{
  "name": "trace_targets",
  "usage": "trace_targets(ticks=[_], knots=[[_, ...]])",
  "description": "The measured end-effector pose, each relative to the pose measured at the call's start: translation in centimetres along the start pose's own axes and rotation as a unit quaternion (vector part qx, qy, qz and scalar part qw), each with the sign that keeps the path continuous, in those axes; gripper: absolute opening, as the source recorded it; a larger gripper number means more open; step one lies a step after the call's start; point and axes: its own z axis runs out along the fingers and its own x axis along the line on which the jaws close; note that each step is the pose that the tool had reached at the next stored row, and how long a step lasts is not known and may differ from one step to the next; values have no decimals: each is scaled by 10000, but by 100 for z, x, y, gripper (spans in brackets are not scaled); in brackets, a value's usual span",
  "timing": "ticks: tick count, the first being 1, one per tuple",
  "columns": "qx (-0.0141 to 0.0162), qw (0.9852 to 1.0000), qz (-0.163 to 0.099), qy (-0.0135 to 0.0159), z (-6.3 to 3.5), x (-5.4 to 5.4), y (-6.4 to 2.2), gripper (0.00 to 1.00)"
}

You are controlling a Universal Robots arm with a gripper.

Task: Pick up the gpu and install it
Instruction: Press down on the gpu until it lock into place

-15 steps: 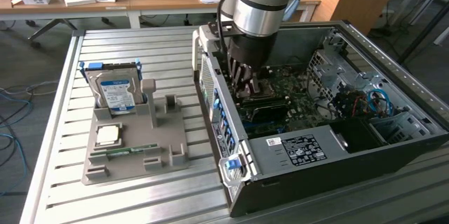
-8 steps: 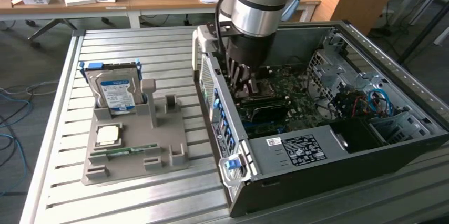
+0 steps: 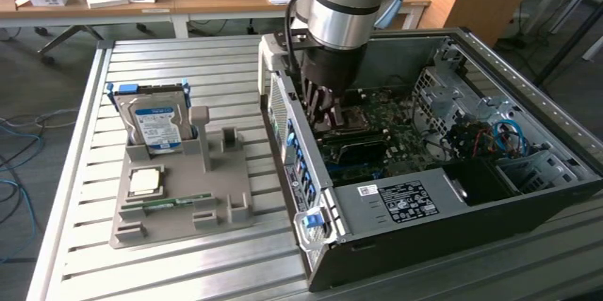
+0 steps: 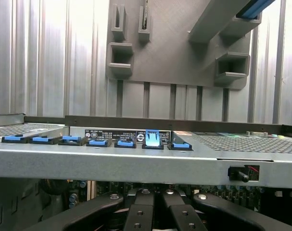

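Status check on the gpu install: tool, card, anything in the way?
Tool shut, down inside the open computer case over the motherboard. Gpu can't be made out. Hard drive in the grey holder. No obstruction seen.

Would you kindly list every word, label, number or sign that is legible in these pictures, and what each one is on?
No text here reads clearly.
Blue-white label on the hard drive: print too small to read.
White sticker with a code square on the computer case: unreadable.
Black label on the case's power supply cover: white print too small.
Black label strip on the case edge by the blue clips, wrist view: blurred, unreadable.
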Motion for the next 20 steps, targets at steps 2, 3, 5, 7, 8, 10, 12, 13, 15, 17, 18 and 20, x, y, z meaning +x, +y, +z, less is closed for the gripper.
trace_targets(ticks=[2, 3, 5, 7, 8, 10, 12, 13, 15, 17, 18, 20], knots=[[0, 10000, 0, 0, 0, 0, 0, 11], [0, 10000, 0, 0, 0, 0, 1, 11], [1, 10000, 0, 0, 1, 0, 8, 11], [0, 10000, -1, 0, 1, 0, 13, 11], [0, 10000, -1, -1, 1, 0, 13, 11], [0, 10000, -1, 0, 1, 0, 14, 11], [0, 10000, 0, 0, 1, 0, 15, 11], [0, 10000, 0, 0, 1, 0, 15, 11], [0, 10000, 1, -1, 1, 0, 11, 11], [-1, 10000, 1, 0, 0, 0, 1, 11], [-2, 10000, 1, 1, -1, 0, -2, 11], [0, 10000, 0, -1, 0, 0, -8, 11]])
